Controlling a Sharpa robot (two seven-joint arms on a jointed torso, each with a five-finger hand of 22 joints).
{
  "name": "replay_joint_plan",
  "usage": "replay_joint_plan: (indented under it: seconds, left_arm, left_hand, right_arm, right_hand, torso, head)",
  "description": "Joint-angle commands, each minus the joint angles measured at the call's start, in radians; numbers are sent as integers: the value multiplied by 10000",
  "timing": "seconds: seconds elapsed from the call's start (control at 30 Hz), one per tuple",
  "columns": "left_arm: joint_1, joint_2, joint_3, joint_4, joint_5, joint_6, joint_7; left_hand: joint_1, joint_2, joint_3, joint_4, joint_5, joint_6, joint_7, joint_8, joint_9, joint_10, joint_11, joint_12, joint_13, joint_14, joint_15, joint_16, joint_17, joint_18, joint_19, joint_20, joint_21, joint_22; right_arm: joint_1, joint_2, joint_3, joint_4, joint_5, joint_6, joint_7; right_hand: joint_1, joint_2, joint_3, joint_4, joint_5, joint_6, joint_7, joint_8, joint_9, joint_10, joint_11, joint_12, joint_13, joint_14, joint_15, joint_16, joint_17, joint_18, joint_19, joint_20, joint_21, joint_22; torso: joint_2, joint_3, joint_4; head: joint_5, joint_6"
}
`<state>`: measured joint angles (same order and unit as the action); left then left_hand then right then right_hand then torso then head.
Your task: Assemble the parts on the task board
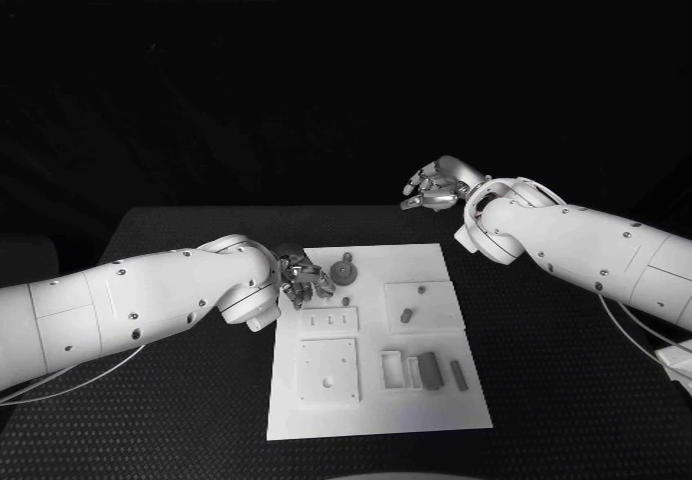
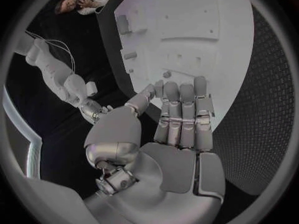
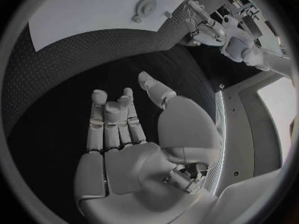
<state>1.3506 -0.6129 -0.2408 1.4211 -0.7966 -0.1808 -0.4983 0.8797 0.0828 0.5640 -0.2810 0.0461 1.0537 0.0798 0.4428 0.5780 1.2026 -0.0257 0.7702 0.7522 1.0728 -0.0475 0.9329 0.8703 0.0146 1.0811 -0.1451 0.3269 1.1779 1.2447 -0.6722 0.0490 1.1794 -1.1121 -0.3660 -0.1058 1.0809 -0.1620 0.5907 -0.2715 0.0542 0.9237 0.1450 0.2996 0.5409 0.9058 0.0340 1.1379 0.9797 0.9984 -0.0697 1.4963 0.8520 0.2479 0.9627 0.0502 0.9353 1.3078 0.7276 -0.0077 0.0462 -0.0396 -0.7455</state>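
Observation:
The white task board [image 1: 462, 405] lies in the middle of the black table. A round grey part [image 1: 343, 272] sits near its far left corner. A small peg [image 1: 420, 291] and a short block [image 1: 407, 314] stand on a raised square at the right, and two bars [image 1: 426, 368] lie further toward me. My left hand [image 1: 299, 278] hovers at the board's far left edge beside the round part, fingers curled, most likely holding a small part. My right hand [image 1: 433, 187] is raised beyond the far right corner, empty, fingers apart [image 3: 115, 119]. Its wrist view shows the board [image 3: 81, 20] and round part [image 3: 144, 7].
Raised white plates [image 1: 329, 370] with holes take up the board's left half. Bare black table [image 1: 577, 380] lies to the right of the board and to its left under my left arm. The table's far edge runs just behind the board.

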Motion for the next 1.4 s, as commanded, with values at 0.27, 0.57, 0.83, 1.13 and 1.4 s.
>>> replay_joint_plan:
  seconds: [0.27, 0.57, 0.83, 1.13, 1.4]
  left_arm:
    - [-135, 348, 11, -148, -680, 379, -389]
    - [-298, 587, 13, -345, -1065, 535, -459]
    - [-377, 642, 13, -449, -1065, 690, -527]
    - [-470, 637, 13, -410, -1511, 906, -587]
    - [-569, 620, 13, -382, -1610, 962, -625]
  left_hand:
    - [-197, -24, 488, -64, 229, 639, -630, 319, 3246, 900, -585, 271, -518, 348, -151, 405, -620, 12, 231, -152, 197, 433]
    - [-203, -52, 555, -71, 217, 683, -632, 202, 3332, 963, -590, 307, -676, 375, -158, 499, -797, 21, 266, -159, 188, 502]
    - [-221, -45, 562, -71, 206, 715, -636, 160, 3374, 979, -594, 336, -734, 380, -159, 548, -868, 23, 281, -160, 181, 531]
    - [-253, -30, 557, -73, 167, 749, -642, 99, 3429, 993, -601, 381, -803, 381, -163, 616, -961, 27, 298, -163, 173, 574]
    - [-261, -30, 556, -78, 137, 763, -643, 56, 3464, 989, -603, 411, -846, 372, -169, 660, -1023, 30, 306, -167, 166, 603]
  right_arm:
    - [54, 198, 173, -404, 631, 294, 167]
    - [55, 232, 189, -374, 632, 379, 185]
    - [55, 233, 191, -340, 632, 427, 169]
    - [55, 230, 192, -337, 632, 457, 164]
    - [55, 249, 192, -364, 632, 477, 170]
  right_hand:
    - [-7, 77, -5, 24, -40, -89, -5, -59, -9, -95, 20, -52, -14, -89, 17, -45, -14, 139, -100, 28, -73, 61]
    - [-49, 95, -25, 42, -40, -92, 0, -62, -8, -107, 27, -49, -17, -99, 24, -45, -16, 139, -109, 41, -79, 65]
    - [-52, 101, -26, 42, -40, -96, 1, -64, -9, -111, 28, -49, -18, -102, 25, -45, -16, 139, -112, 43, -81, 65]
    - [-48, 112, -26, 36, -40, -102, 3, -67, -9, -118, 30, -48, -19, -109, 28, -46, -17, 139, -119, 45, -85, 67]
    - [-52, 114, -30, 32, -40, -107, 5, -70, -9, -124, 32, -47, -21, -114, 30, -46, -18, 139, -124, 49, -88, 69]
  torso:
    - [6, -12, 15]
    - [0, -12, -6]
    - [-5, -13, 3]
    - [-12, -15, 10]
    - [-11, -22, 7]
  head:
    - [-24, -235]
    - [-37, -368]
    - [-56, -437]
    - [-45, -478]
    - [-47, -510]
